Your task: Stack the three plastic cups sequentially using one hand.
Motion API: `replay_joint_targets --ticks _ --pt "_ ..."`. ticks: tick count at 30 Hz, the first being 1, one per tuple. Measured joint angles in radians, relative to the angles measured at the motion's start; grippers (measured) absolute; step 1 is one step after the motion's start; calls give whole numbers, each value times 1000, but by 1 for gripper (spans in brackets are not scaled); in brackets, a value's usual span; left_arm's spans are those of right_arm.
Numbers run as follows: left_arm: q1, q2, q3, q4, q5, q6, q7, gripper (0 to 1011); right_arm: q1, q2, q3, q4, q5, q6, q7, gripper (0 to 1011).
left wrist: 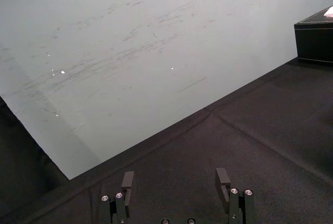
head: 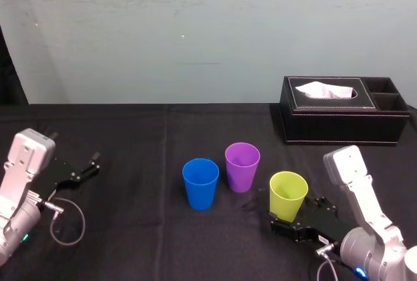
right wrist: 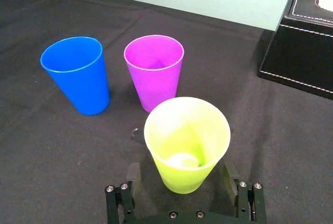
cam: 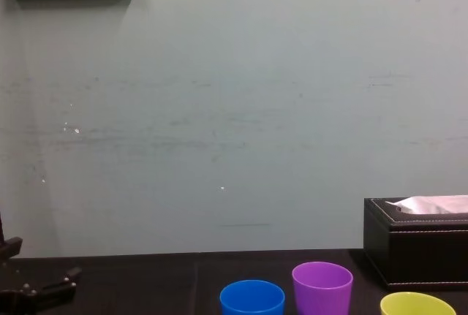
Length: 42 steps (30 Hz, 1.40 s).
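Three cups stand upright in a loose row on the black tablecloth: a blue cup (head: 200,183) (right wrist: 77,73) on the left, a purple cup (head: 242,167) (right wrist: 154,70) in the middle and slightly farther back, and a yellow-green cup (head: 287,193) (right wrist: 186,141) on the right. My right gripper (head: 288,220) (right wrist: 181,173) is open, its fingers (right wrist: 133,173) on either side of the yellow-green cup's lower part with small gaps. The left gripper (head: 92,163) (left wrist: 175,181) rests open at the far left with nothing between its fingers. The chest view catches the cups' rims: blue (cam: 252,297), purple (cam: 322,286), yellow-green (cam: 417,304).
A black tissue box (head: 342,118) (right wrist: 307,42) (cam: 417,249) stands at the back right, behind the yellow-green cup. A pale wall closes off the table's far edge. A grey cable (head: 68,225) loops beside the left arm.
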Motion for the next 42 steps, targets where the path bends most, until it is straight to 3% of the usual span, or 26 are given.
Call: replay_joint_targets --ticks 42 --pt "0 0 0 0 0 0 0 1000 48 -109 32 103 -100 -20 44 1002"
